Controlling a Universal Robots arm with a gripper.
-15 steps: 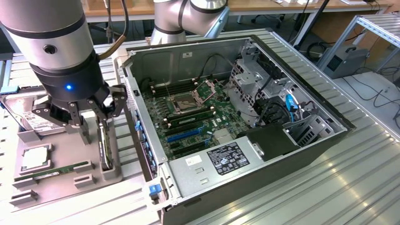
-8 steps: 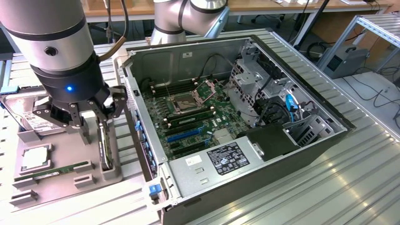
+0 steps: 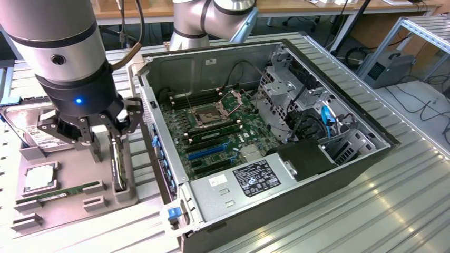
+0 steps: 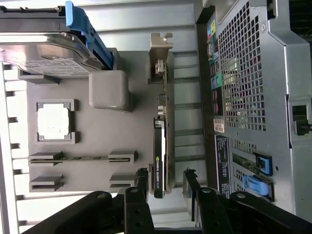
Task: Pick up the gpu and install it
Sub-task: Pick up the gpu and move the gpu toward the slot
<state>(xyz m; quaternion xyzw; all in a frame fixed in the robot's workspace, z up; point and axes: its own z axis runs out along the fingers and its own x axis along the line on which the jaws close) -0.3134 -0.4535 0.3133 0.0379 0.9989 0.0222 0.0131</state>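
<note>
**Operator:** Where is the card I'm after?

**Spotter:** Your gpu, the thin rectangular card with a black cooler face on a dark-green board, stands on its long edge. It sits in a slot of the flat grey plastic holder tray, on the tray's side nearest the open black-and-silver computer case. Its silver metal bracket is at the end away from your tool. The card is on the tray, outside the case.

**Operator:** And my tool?

**Spotter:** Your black two-fingered gripper hangs right over the card's other end, with the jaws partly open. In the wrist view you have one fingertip on each side of the card. A gap shows on both sides, so you are gripping nothing.

**Operator:** What else is on that tray?

**Spotter:** A silver boxy hard drive with a white label lies just to the exterior view's left of your gripper. A square silver processor chip sits in its own recess. A narrow green memory stick lies just beside that chip.

**Operator:** And the case?

**Spotter:** It lies on its side on the ribbed aluminium table with the panel off. The green motherboard faces up. A grey power supply with a dark label sits at the case's near end in the exterior view.
</note>
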